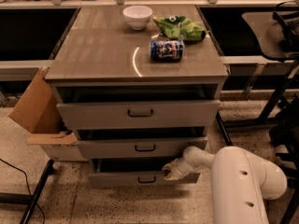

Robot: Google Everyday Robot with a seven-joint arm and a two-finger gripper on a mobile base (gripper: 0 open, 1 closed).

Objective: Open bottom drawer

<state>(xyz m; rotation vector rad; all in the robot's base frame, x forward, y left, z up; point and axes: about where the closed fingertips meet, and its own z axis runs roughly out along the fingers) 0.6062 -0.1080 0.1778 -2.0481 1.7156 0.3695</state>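
Note:
A grey cabinet has three drawer fronts. The bottom drawer [117, 178] is the slimmest, lowest one, with a small dark loop handle [146, 179] at its centre; it stands slightly pulled out, with a dark gap above it. My white arm reaches in from the lower right. My gripper [168, 171] sits at the top edge of the bottom drawer front, just right of and above the handle.
The medium drawer [140, 147] and the tall top drawer [138, 113] are above, both slightly ajar. On the cabinet top [93, 45] lie a white bowl [138, 16], a green bag [180, 28] and a blue can [167, 49]. A cardboard box [39, 111] stands at left; chair legs at right.

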